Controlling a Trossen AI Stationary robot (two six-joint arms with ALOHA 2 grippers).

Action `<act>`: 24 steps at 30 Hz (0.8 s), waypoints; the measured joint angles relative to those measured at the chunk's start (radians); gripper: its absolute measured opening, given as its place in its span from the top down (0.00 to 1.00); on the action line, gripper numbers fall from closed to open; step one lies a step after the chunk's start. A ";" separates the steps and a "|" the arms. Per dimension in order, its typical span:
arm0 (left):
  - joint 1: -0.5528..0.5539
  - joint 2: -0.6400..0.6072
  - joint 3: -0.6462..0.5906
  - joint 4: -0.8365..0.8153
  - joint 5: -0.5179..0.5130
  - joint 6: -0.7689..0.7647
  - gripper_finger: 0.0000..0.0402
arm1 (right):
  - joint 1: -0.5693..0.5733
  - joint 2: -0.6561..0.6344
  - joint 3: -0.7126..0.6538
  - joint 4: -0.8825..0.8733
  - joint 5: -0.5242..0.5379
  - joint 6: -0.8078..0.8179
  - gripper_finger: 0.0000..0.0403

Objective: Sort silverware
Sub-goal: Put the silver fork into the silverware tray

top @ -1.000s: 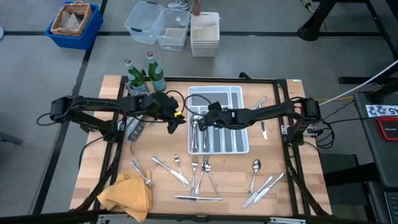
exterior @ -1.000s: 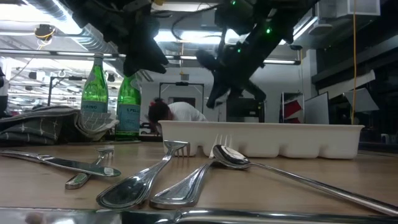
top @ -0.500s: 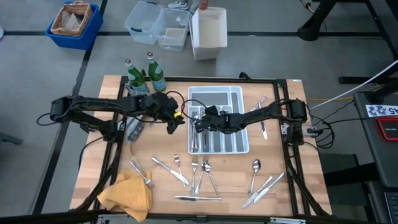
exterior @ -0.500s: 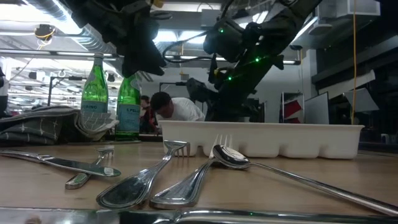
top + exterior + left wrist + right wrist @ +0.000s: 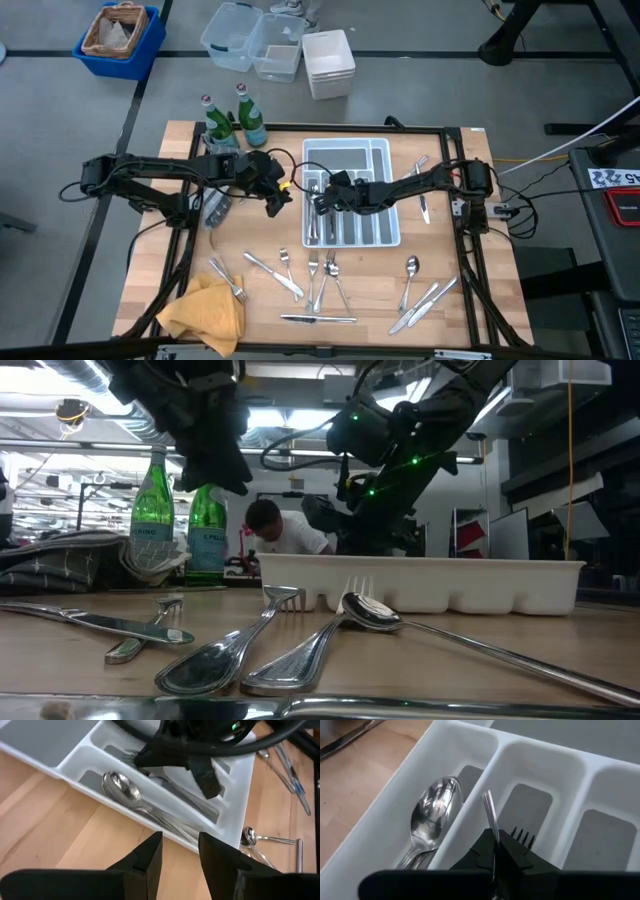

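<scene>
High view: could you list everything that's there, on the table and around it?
tray: one, white, table centre.
loose silverware: a dozen or so, silver, mostly between tray and table edge.
spoons: a few, silver, tray's leftmost compartment.
bottles: two, green, beside the left arm.
cloth: one, yellow, left of the loose silverware.
bin: one, blue, floor.
tubs: two, clear, floor.
left arm: dark, beside the tray, jaws open.
right arm: dark, over the tray, jaws shut on a fork.

Glossy metal silverware [image 5: 320, 275], matt plastic tray [image 5: 388, 200]
</scene>
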 joint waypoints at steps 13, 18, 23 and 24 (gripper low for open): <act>-0.003 0.000 0.000 -0.006 0.121 -0.121 0.71 | -0.002 -0.002 0.004 -0.020 -0.065 -0.011 0.89; -0.050 0.000 0.000 -0.012 0.205 -0.176 0.71 | -0.001 -0.002 0.004 -0.021 -0.073 -0.010 0.78; -0.137 0.000 0.000 -0.062 0.212 -0.265 0.71 | -0.002 -0.012 0.003 -0.024 -0.104 -0.030 0.75; -0.155 0.000 0.000 -0.077 0.212 -0.286 0.71 | -0.002 -0.018 0.002 -0.028 -0.114 -0.044 0.75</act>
